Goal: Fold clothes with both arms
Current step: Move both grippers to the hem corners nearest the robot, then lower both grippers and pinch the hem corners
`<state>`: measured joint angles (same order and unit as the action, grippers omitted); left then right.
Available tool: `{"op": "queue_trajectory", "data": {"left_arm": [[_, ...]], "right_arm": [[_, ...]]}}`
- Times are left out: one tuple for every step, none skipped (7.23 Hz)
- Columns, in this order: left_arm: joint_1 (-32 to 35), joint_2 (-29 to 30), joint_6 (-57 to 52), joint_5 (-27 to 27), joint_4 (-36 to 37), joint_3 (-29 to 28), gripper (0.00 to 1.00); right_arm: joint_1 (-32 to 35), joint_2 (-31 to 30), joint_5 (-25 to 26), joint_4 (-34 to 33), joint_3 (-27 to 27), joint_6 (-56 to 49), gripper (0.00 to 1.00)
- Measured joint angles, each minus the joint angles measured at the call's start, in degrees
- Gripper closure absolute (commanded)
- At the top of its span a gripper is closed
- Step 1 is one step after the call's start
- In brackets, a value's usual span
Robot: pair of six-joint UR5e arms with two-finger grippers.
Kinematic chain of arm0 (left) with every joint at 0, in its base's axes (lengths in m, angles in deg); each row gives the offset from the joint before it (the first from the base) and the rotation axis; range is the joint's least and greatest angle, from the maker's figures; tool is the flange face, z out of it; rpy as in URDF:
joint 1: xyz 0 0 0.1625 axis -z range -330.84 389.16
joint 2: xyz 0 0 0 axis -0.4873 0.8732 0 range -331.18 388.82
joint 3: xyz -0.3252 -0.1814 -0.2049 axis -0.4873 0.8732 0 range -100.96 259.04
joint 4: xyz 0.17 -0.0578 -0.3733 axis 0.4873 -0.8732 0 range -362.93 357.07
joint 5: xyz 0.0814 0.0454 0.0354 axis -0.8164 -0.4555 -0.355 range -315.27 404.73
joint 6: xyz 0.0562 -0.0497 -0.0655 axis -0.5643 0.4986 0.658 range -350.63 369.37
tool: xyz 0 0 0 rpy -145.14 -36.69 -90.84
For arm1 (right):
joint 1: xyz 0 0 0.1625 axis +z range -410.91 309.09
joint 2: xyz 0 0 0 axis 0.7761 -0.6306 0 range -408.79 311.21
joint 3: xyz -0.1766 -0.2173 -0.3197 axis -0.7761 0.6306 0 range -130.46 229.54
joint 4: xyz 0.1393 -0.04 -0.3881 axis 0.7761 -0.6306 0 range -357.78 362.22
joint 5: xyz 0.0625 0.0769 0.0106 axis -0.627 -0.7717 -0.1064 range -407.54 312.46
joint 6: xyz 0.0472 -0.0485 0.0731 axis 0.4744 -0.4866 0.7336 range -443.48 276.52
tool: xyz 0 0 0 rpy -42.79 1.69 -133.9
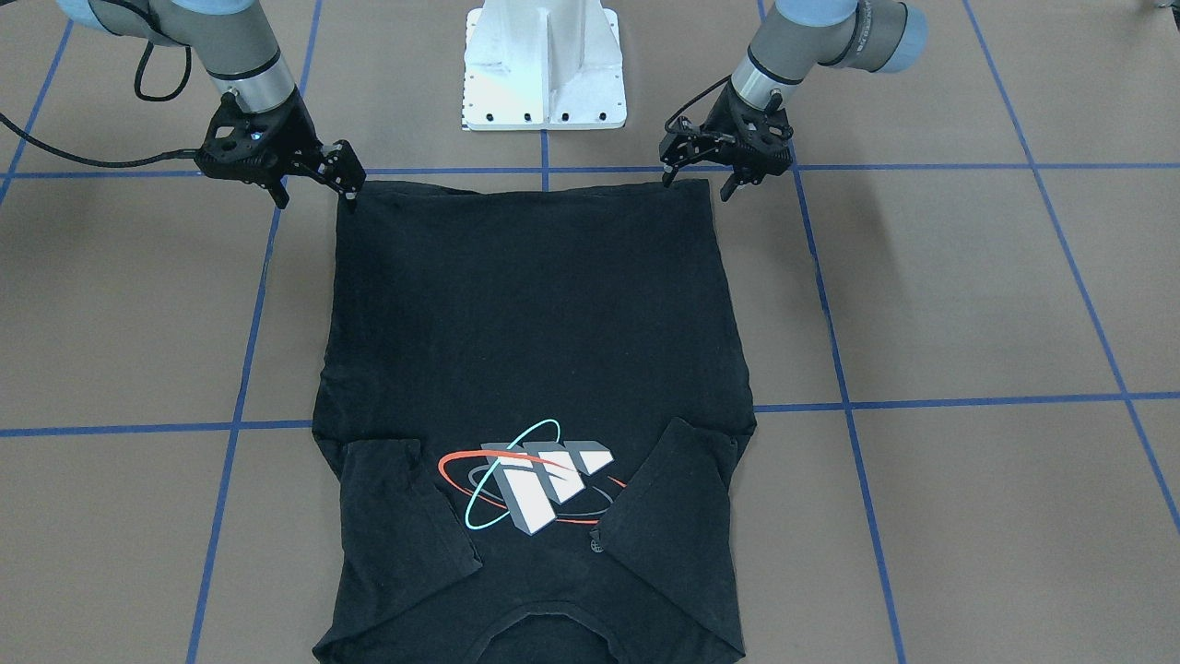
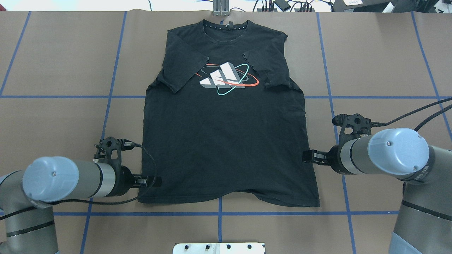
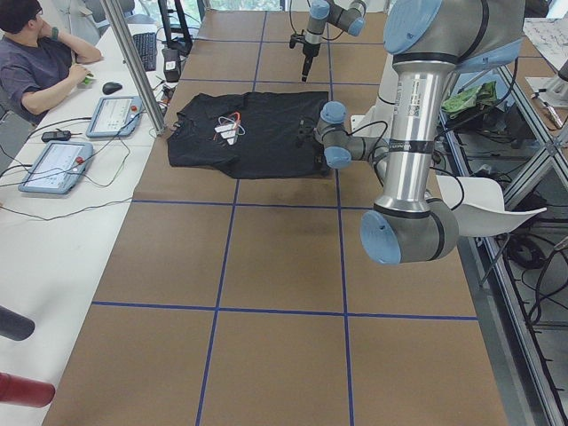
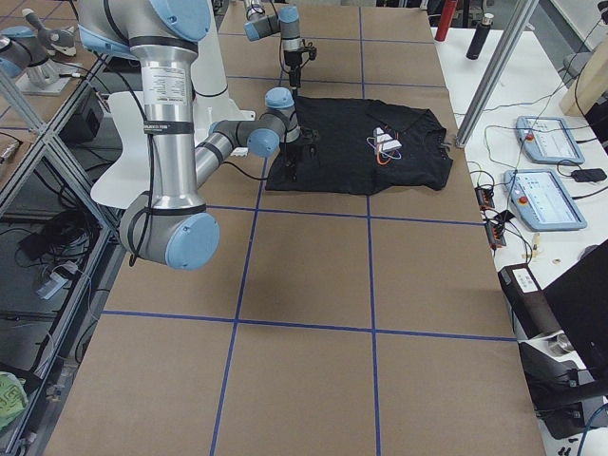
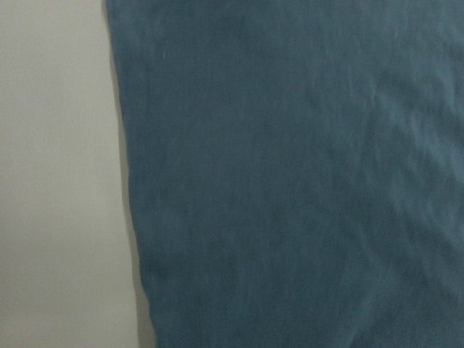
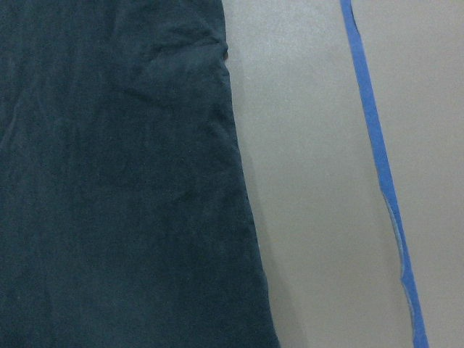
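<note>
Jaws of my left black two-finger gripper (image 1: 696,187) stand apart at one hem corner, my right gripper (image 1: 315,198) likewise at the other, holding nothing. Black short-sleeved T-shirt (image 1: 535,323) lies flat on brown table (image 1: 968,295), sleeves folded in, hem toward robot, collar away. Its three-bar grey-white logo (image 1: 539,484) faces up; I can read no lettering.

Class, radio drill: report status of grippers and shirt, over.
Left gripper open, at hem edge. Right gripper open, opposite edge. T-shirt flat, logo up, sleeves folded in. No obstruction seen.
</note>
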<state>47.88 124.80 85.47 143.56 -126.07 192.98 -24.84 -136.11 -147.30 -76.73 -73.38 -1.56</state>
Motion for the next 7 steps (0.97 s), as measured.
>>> {"op": "queue_trajectory", "data": {"left_arm": [[-1.26,-2.18,-0.08,-0.70,-3.78,-0.19,0.00],[-2.15,-3.55,-0.18,-0.96,-6.50,-0.37,0.00],[-2.82,-3.99,-0.23,-1.04,-8.01,-0.64,0.00],[-3.21,-3.99,-0.24,-1.10,-9.07,-1.16,0.00],[-3.52,-3.93,-0.27,-1.17,-10.15,-1.96,0.00],[-3.84,-3.90,-0.29,-1.22,-10.96,-2.50,0.01],[-4.17,-3.85,-0.27,-1.45,-11.37,-2.74,0.01]], "right_arm": [[-0.27,-0.27,0.18,0.04,-0.36,0.18,0.00],[-0.35,-0.35,0.24,0.08,-0.50,0.23,0.00],[-0.37,-0.37,0.28,0.09,-0.53,0.25,0.00],[-0.39,-0.39,0.32,0.06,-0.55,0.25,0.00],[-0.39,-0.38,0.33,0.06,-0.56,0.26,0.00],[-0.39,-0.37,0.30,0.09,-0.56,0.26,0.00],[-0.40,-0.37,0.30,0.11,-0.56,0.26,0.00]]}}
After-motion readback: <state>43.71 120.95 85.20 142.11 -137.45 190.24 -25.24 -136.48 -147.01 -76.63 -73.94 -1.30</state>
